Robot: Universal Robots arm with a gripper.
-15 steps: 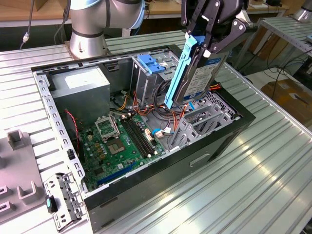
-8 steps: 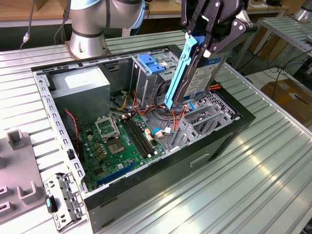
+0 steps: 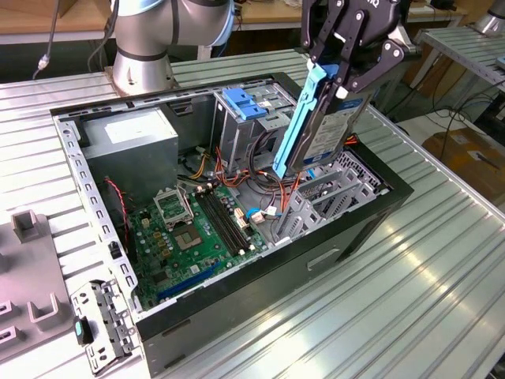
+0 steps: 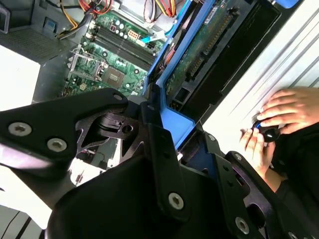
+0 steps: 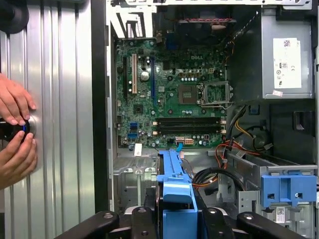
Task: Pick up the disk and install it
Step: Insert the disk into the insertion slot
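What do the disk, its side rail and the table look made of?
The disk looks like metal, with a dull grey-silver sheen. Its rail looks like blue plastic, matte and moulded. The table is probably aluminium, ribbed with bright reflections.

Robot's claw (image 3: 339, 79) clamped on the disk (image 3: 322, 130), held tilted on edge w/ blue rail (image 3: 298, 118) showing, above the open PC case (image 3: 260, 260) on the tabletop (image 3: 410, 276); green mobo (image 3: 189, 237) lies below, toward exterior view's left.

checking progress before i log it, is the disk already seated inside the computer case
No, in the exterior view the claw holds the disk tilted in the air above the open computer case.
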